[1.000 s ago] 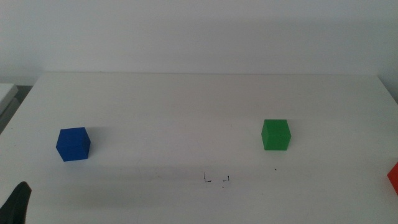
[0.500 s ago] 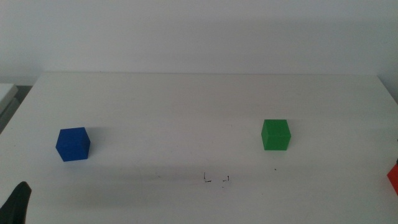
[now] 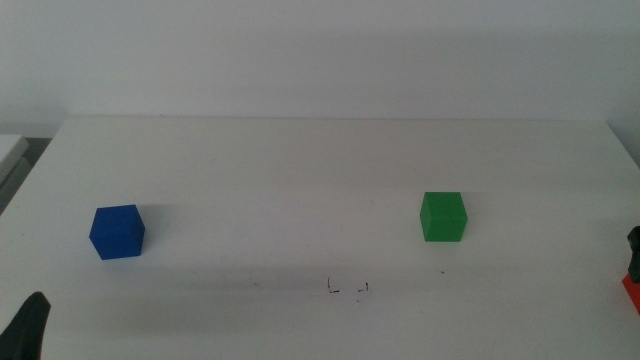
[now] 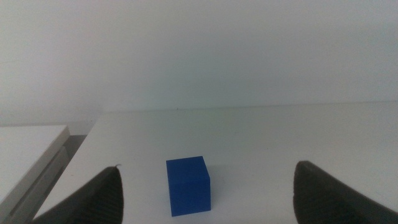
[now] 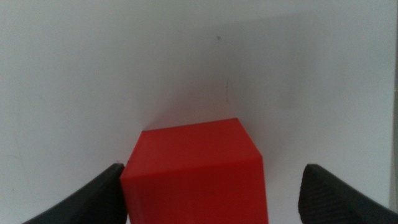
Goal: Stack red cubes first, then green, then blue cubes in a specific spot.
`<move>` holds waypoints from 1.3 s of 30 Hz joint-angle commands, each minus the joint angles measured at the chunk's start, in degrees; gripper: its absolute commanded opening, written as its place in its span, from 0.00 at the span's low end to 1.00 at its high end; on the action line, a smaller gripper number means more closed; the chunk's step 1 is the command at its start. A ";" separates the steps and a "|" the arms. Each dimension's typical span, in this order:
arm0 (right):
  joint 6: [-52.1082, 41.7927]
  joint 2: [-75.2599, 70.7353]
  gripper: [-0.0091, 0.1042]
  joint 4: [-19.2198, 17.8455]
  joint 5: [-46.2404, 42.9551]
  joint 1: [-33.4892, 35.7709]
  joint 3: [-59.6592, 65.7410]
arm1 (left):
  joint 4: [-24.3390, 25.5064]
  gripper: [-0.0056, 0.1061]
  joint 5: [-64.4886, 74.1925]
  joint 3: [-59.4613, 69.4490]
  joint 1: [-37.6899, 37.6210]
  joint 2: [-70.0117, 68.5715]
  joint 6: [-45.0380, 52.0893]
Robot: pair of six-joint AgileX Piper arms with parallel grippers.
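The red cube fills the space between the wide-apart jaws of my right gripper, which is open; one jaw sits close to the cube's side. In the middle view only a red sliver shows at the right edge, with a dark piece of the right gripper just above it. The green cube rests right of centre. The blue cube sits at the left, also the blue cube ahead of my open left gripper, which waits at the bottom left corner. The specific spot lies bare.
A lone black speck sits below the green cube. The white table's far edge meets a pale wall, and a grey side surface lies off the left edge.
The red cube's visible part at the right edge has shrunk, and a dark piece of the right gripper has come into the middle view above it. The other cubes have not moved.
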 commanded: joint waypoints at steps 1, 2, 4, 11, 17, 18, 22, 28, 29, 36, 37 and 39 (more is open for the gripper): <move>-0.64 0.82 0.87 -0.56 -0.93 -0.45 -0.40 | 0.11 0.89 -0.84 -0.03 0.06 -0.27 -0.19; -0.64 1.04 0.85 -0.56 -1.23 -0.45 -0.40 | 0.11 0.89 -0.84 -0.03 0.06 -0.27 -0.19; -0.64 1.61 0.80 -0.45 -1.33 -0.45 -0.40 | 0.11 0.89 -0.84 -0.03 0.06 -0.27 -0.19; -0.39 2.84 0.64 -0.33 -1.44 -0.45 -0.29 | 0.11 0.89 -0.84 -0.03 0.06 -0.27 -0.19; 0.94 3.03 0.36 -0.19 -1.33 -0.45 -0.29 | 0.11 0.89 -0.84 -0.03 0.06 -0.27 -0.19; 1.21 3.03 0.33 -0.41 -1.09 -0.45 -0.29 | 0.11 0.89 -0.84 -0.03 0.06 -0.27 -0.19; 3.55 2.53 0.32 -1.11 0.23 -0.34 -0.29 | 0.11 0.89 -0.84 -0.03 0.06 -0.27 -0.19; 9.24 -1.31 0.32 -4.26 3.05 3.48 -1.02 | 0.11 0.89 -0.84 -0.03 0.06 -0.27 -0.19; 10.60 -1.92 0.32 -4.27 4.40 4.66 -1.78 | 0.11 0.89 -0.84 -0.03 0.06 -0.27 -0.19; 22.54 -2.80 0.32 -5.85 14.43 15.90 -9.72 | 0.11 0.89 -0.84 -0.03 0.06 -0.27 -0.19; 23.70 -2.80 0.32 -5.88 15.26 17.50 -11.06 | 0.11 0.89 -0.84 -0.03 0.06 -0.27 -0.19; 26.58 -2.80 0.32 -5.88 16.72 21.62 -13.57 | 0.11 0.89 -0.84 -0.03 0.06 -0.27 -0.19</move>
